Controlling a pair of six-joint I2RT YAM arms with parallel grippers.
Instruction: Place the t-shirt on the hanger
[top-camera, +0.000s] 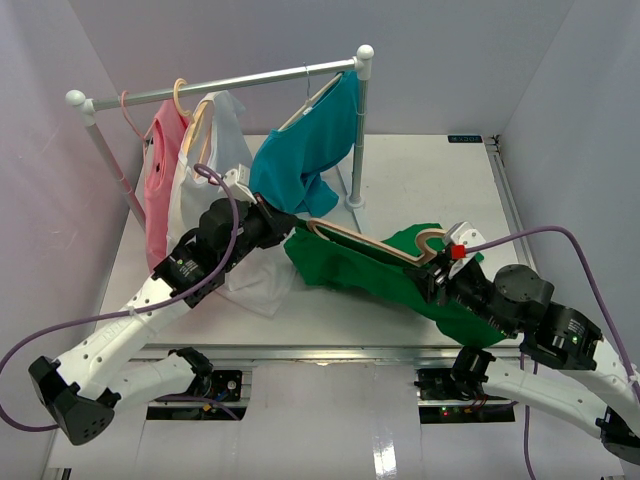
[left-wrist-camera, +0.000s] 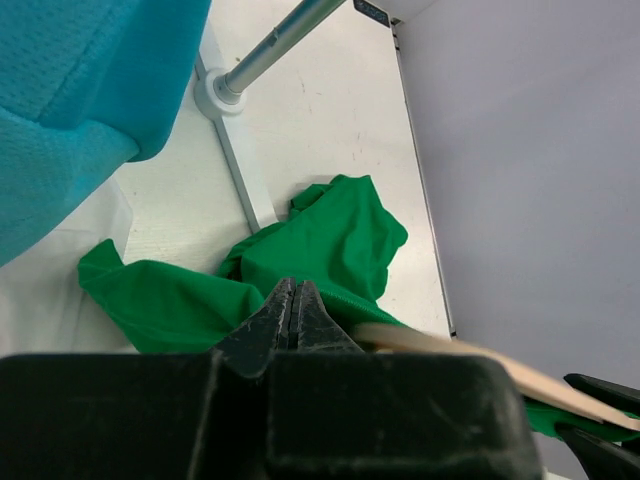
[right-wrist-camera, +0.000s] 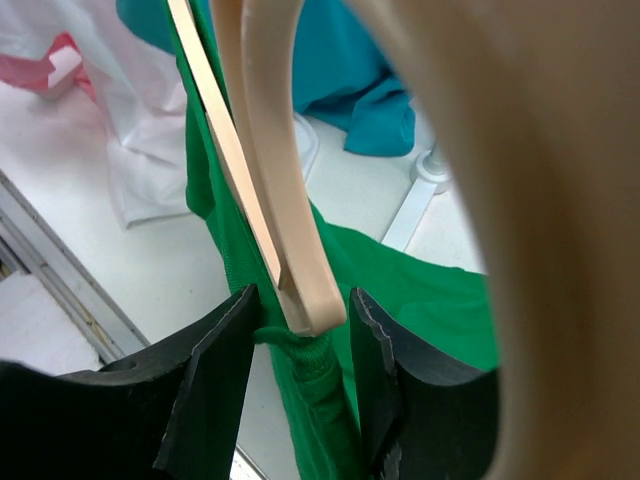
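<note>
The bright green t-shirt (top-camera: 370, 272) is held stretched between my two grippers above the white table, with the beige hanger (top-camera: 365, 238) along its upper edge and the hook near my right gripper. My left gripper (top-camera: 287, 236) is at the shirt's left end. In the left wrist view its jaws (left-wrist-camera: 291, 292) are pressed shut, with no cloth showing between them, the t-shirt (left-wrist-camera: 330, 240) just beyond and the hanger's arm (left-wrist-camera: 470, 355) to their right. My right gripper (right-wrist-camera: 303, 296) is closed on the hanger and the cloth, its jaws either side of the hanger's shoulder tip (right-wrist-camera: 280, 200) and the green collar (right-wrist-camera: 310, 352).
A clothes rail (top-camera: 220, 88) at the back carries a pink shirt (top-camera: 160, 190), a white shirt (top-camera: 215, 160) and a teal-blue t-shirt (top-camera: 310, 150). Its right post stands on a round base (top-camera: 355, 200) just behind the green shirt. Grey walls close both sides.
</note>
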